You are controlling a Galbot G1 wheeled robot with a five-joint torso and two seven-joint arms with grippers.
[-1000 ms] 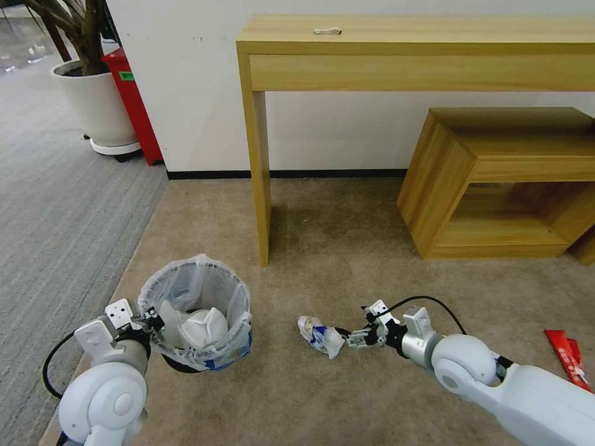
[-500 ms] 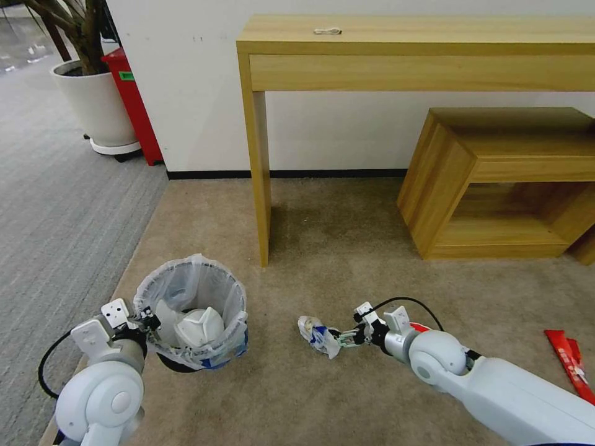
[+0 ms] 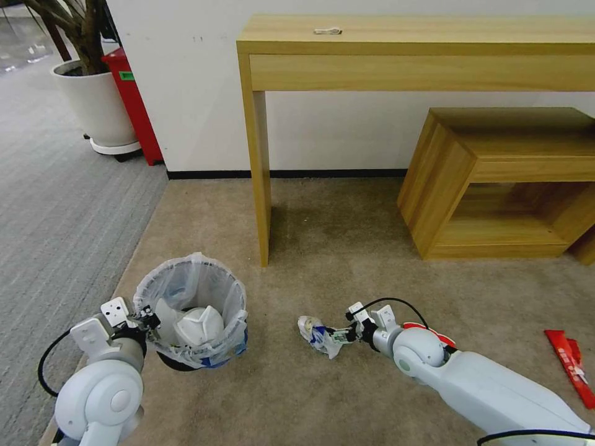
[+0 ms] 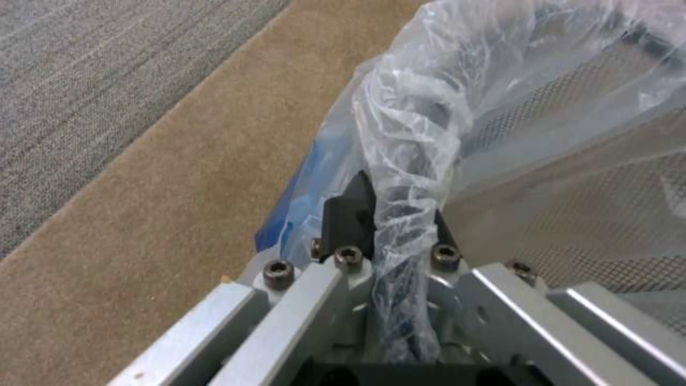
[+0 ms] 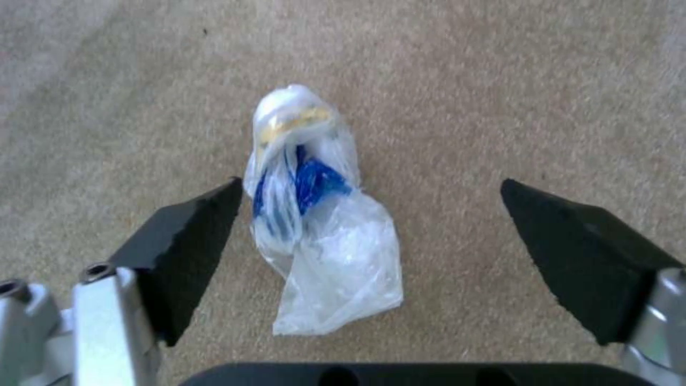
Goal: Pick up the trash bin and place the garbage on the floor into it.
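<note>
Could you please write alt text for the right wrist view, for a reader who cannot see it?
The open right gripper straddles a crumpled clear plastic bag with blue and yellow inside, lying on the beige carpet.

white wall (image 3: pixel 347 133), black skirting; tall light-wood console table (image 3: pixel 409 49), low wooden cube table (image 3: pixel 502 179) to its right; grey ribbed carpet (image 3: pixel 56 204) left, potted plant (image 3: pixel 93 93), red box (image 3: pixel 133 105)

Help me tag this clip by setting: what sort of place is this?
Likely an office or lobby corner: a wooden console table against a white wall, a large potted plant, and beige carpet beside grey carpet.
</note>
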